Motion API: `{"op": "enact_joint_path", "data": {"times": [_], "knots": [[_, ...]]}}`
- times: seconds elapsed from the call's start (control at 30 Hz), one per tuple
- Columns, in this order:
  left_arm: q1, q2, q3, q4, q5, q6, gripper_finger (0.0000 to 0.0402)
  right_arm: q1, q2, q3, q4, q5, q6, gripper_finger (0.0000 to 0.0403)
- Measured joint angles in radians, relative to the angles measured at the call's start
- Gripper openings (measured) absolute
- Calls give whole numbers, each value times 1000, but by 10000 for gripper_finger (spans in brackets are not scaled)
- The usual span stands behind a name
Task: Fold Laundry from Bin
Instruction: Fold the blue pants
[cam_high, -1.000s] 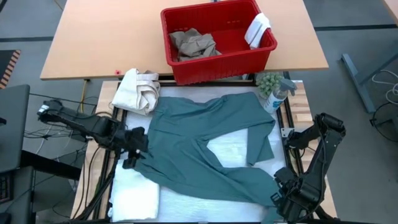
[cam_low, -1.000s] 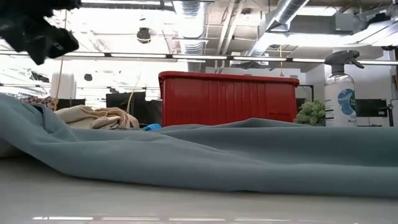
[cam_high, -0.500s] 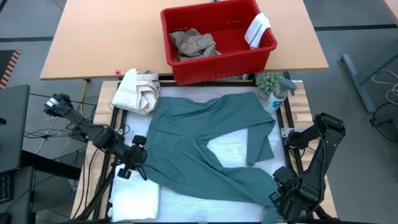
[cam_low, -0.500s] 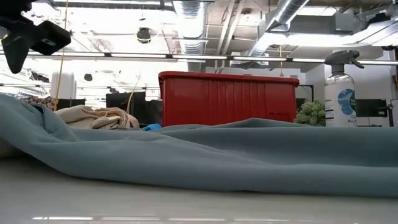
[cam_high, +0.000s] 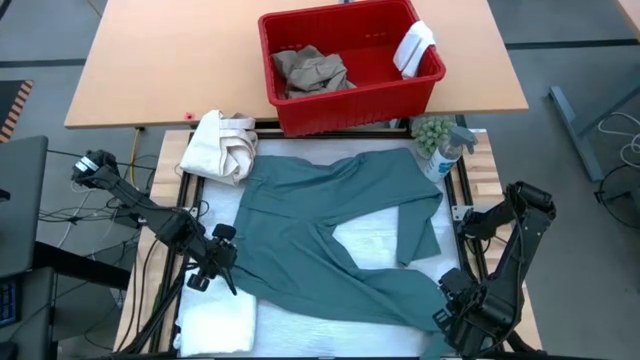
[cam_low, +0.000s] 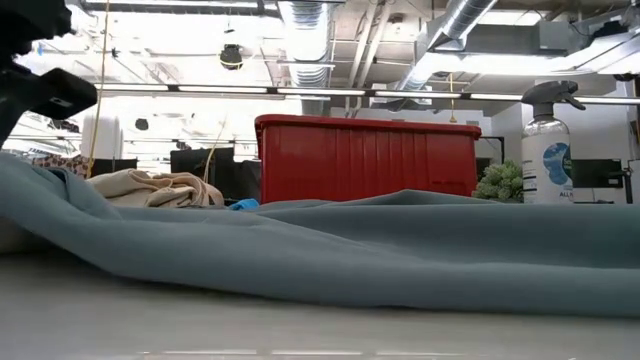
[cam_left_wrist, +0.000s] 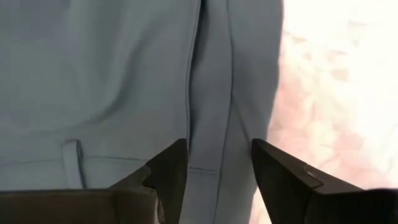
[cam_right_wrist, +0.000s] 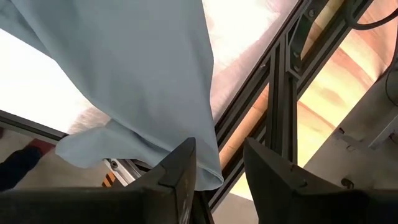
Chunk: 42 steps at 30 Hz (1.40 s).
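spray bottle (cam_low: 547, 150) label: we see blue print at right edge of the low view, and can't read it
elsewhere: we find no legible text or numbers

Work table (cam_high: 490, 185), white padded top: teal-green garment (cam_high: 320, 240) spread flat across it, ahead of the left gripper's fingers (cam_left_wrist: 168, 171). White towel (cam_high: 215, 320) beside those fingers. Cream canvas bundle (cam_high: 220, 145), spray bottle (cam_high: 445, 155), small green plant (cam_high: 432, 132) along the far edge. Second wooden table (cam_high: 160, 60) behind: red bin (cam_high: 350, 95) on it
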Motion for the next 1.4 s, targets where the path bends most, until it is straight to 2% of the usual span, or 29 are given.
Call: {"op": "enact_joint_path", "data": {"times": [0.17,0.27,0.43,0.57,0.7,0.83,1.0,1.27,1.4], "knots": [[0,56,0,7,-2,11,167,0,0,0,0,0,0,157],[1,94,0,7,26,2,153,0,0,0,0,-1,0,157],[0,144,1,2,46,-1,74,0,0,0,1,-1,0,157],[1,151,43,-18,-8,-31,11,0,0,0,2,-2,-1,157],[1,151,136,-124,-83,-45,9,0,0,0,2,-2,-1,157],[-8,148,236,-262,-75,-89,3,0,0,0,3,-3,-1,156],[-78,144,309,-369,-72,-197,3,0,0,0,5,-3,-2,156],[-227,145,280,-317,-98,-336,8,0,0,0,16,-1,-52,156],[-261,145,217,-250,-50,-366,25,0,0,0,36,24,-87,156]]}}
